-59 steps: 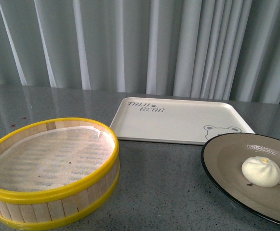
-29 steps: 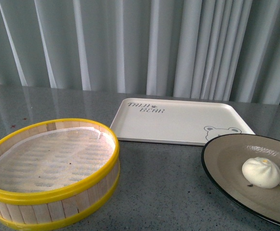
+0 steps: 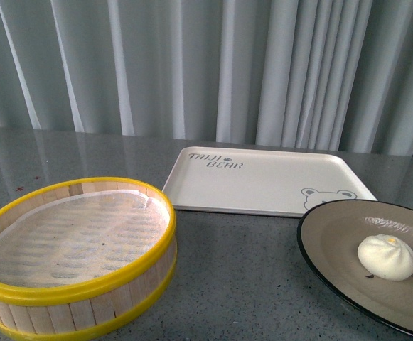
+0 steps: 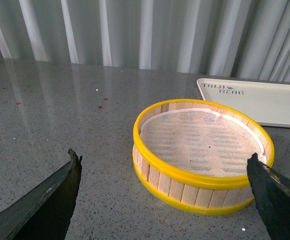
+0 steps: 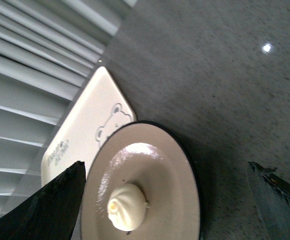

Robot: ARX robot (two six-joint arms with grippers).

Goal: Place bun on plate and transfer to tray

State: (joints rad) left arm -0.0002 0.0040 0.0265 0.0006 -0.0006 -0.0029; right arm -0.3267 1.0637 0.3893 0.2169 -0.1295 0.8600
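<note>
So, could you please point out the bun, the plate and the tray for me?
bun [image 3: 386, 257], front view, middle of its white dome.
plate [image 3: 334, 238], front view, bare beige inside beside the bun.
tray [image 3: 263, 179], front view, bare cream middle.

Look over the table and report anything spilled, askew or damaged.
Nothing serious. The bun sits upright but off-centre on the plate, the tray lies flat, and the steamer basket looks intact. Only a few small red specks mark the table.
</note>
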